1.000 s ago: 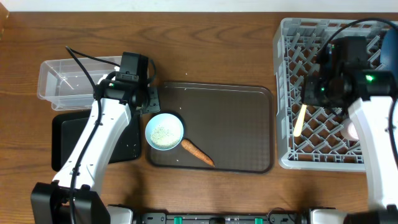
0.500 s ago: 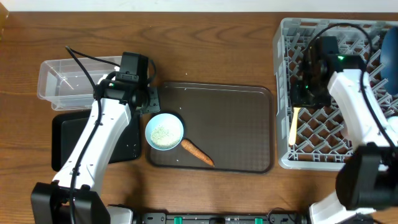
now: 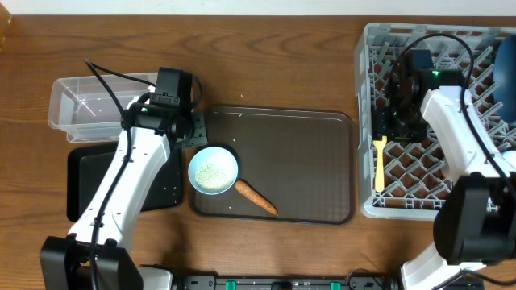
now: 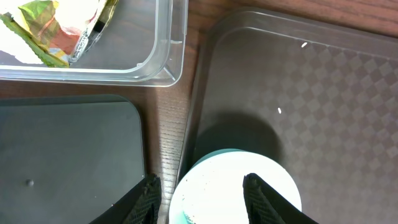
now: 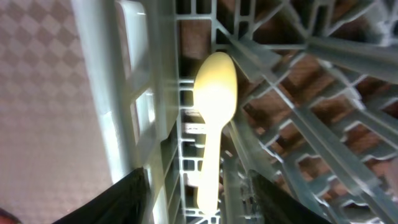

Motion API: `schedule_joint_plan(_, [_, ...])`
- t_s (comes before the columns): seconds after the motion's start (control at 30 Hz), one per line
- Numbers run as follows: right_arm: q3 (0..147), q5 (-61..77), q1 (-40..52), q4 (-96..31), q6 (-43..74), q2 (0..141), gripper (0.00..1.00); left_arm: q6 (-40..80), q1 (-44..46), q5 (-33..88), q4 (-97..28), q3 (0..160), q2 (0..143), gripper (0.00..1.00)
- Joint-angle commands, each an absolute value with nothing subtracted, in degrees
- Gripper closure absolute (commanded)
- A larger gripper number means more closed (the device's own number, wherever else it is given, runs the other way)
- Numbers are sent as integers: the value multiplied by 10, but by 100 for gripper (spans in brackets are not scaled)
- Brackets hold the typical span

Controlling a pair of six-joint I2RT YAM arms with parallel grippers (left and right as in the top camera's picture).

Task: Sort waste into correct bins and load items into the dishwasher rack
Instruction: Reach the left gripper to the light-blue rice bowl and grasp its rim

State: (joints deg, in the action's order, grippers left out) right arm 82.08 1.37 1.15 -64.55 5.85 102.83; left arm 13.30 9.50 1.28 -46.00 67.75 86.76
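Right gripper (image 5: 198, 190) jaws apart, clear of pale yellow spoon (image 5: 212, 118). Spoon lies flat in dishwasher rack (image 3: 368, 97), along left wall. Lift straight up, keep fingers off lattice. Left gripper (image 4: 199, 185) jaws apart, empty, above light blue bowl (image 4: 221, 190).

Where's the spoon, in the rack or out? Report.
In: the pale yellow spoon lies flat inside the grey rack, along its side wall.
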Motion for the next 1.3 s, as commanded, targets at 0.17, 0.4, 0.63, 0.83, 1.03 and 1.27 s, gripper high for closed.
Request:
schedule_joint_plan(0.17, [832, 86, 12, -578, 38, 947, 34, 138, 95, 52, -460, 686, 868, 54])
schedule_joint_plan(0.4, [832, 91, 23, -559, 31, 942, 28, 138, 124, 56, -460, 685, 870, 54])
schedule_joint_plan(0.63, [832, 91, 23, -559, 31, 942, 27, 138, 171, 56, -460, 685, 907, 54])
schedule_joint_plan(0.83, [832, 91, 23, -559, 31, 942, 26, 169, 212, 62, -460, 685, 964, 54])
schedule_joint_plan(1.03, [832, 91, 23, -555, 31, 942, 25, 169, 248, 69, -460, 685, 1000, 54])
schedule_joint_plan(1.27, [832, 91, 23, -555, 31, 942, 25, 173, 258, 69, -460, 685, 1017, 54])
